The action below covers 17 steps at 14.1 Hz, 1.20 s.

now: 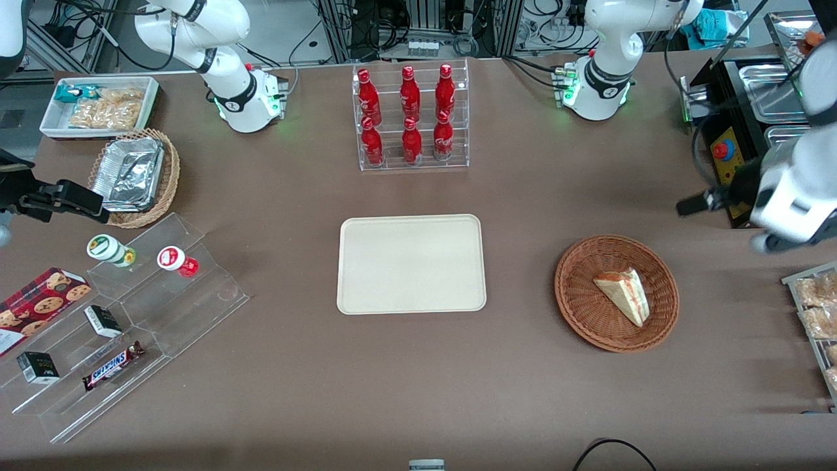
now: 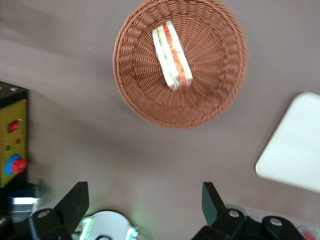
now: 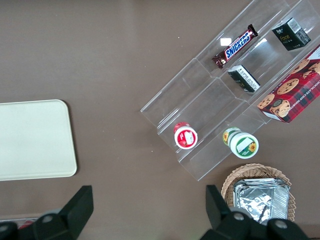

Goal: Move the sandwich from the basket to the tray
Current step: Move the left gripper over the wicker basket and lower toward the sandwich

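Front view: sandwich point(image 1: 624, 295) lies flat in the reddish-brown wicker basket point(image 1: 582, 307), toward the working arm's end of the brown table point(image 1: 392, 386). Cream tray point(image 1: 411, 263) sits mid-table, well apart from the basket and bare. Rack of red cola bottles point(image 1: 410, 118) stands farther from the camera than the tray. Gripper point(image 1: 696, 204) hangs in the air above the table, farther from the camera than the basket, touching nothing.

Left wrist view: gripper point(image 2: 145, 202) fingers point(image 2: 76, 200) spread wide, nothing between them. Sandwich point(image 2: 172, 55) rests in the basket point(image 2: 135, 75), striped cut edge showing; tray point(image 2: 295, 145) corner nearby.
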{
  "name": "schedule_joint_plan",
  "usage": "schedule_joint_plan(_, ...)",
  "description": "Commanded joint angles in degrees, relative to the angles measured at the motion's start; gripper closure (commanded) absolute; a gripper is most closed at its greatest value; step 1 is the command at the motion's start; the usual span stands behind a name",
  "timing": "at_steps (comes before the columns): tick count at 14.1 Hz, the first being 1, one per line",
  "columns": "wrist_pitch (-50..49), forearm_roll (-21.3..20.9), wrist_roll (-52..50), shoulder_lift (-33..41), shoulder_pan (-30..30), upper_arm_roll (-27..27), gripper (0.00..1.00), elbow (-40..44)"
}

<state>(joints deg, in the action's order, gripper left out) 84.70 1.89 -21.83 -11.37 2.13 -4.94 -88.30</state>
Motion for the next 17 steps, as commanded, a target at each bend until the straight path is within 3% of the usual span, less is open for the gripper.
schedule_joint_plan(1,4.4,-1.44,-6.01,-7.42,-0.37,-0.25,0.0,1.38)
schedule_joint_plan(7,17.59,-3.55,-24.82,-18.41,-2.13,-0.25,0.0,0.76)
schedule_joint_plan(12,29.89,-4.0,-25.28,-17.72,-2.04,-0.16,0.0,-9.68)
schedule_joint_plan(17,34.73,-4.35,-25.28,-17.81,-1.78,0.02,0.02,-14.7)
